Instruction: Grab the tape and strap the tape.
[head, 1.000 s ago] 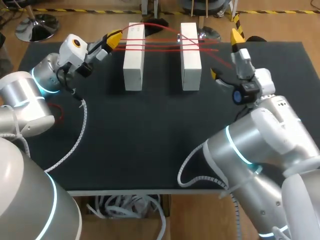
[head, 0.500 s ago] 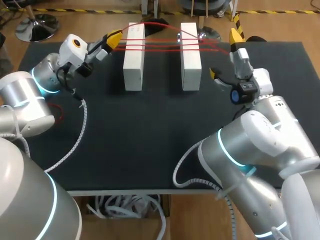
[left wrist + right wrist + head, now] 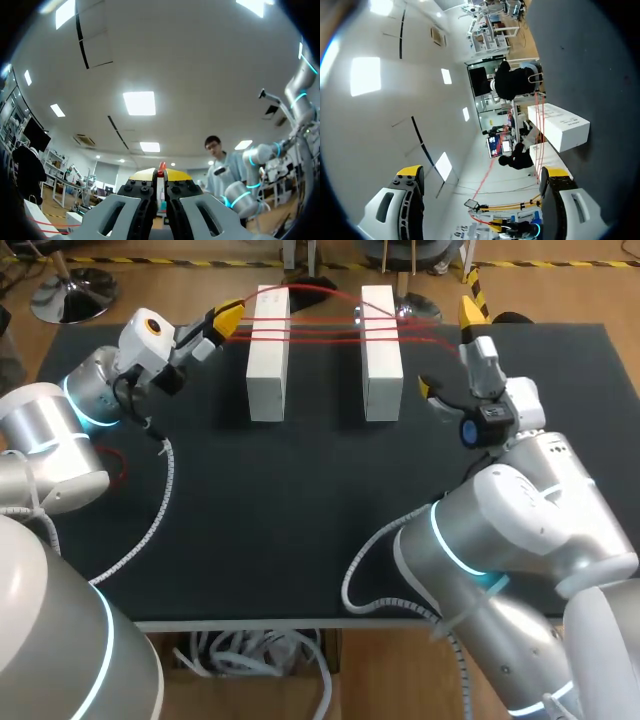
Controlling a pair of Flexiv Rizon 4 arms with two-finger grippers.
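Nearest the robot on the black table (image 3: 300, 520), the right gripper (image 3: 447, 350) stood just beside the right white block (image 3: 381, 355), its fingers spread wide and holding nothing. The red tape (image 3: 325, 328) ran off that block as thin strands into the gap between those fingers, seemingly closer to the far fingertip. Whether any strand touched a finger could not be told. The likeliest failure, as I judged it, was a close that caught only some strands or none, since they were thin, fanned apart and off-centre in the gap. A fingertip could also have nudged the block if the arm shifted sideways to centre them. Across the table, at about the same depth, the left gripper (image 3: 222, 318) sat just beside the left white block (image 3: 268, 355). Its yellow tips were pressed together on the tape's other end, and a red nub showed between them in the left wrist view. Because that pinch was narrow, a hard pull from the right might have slid the tape out of it. The same pull could have dragged or tipped either block, since nothing visible held them down. Farther back, the strands lay stretched over both block tops near their far ends. Uneven tension there could have rolled a strand off a far corner and loosened the strapping.
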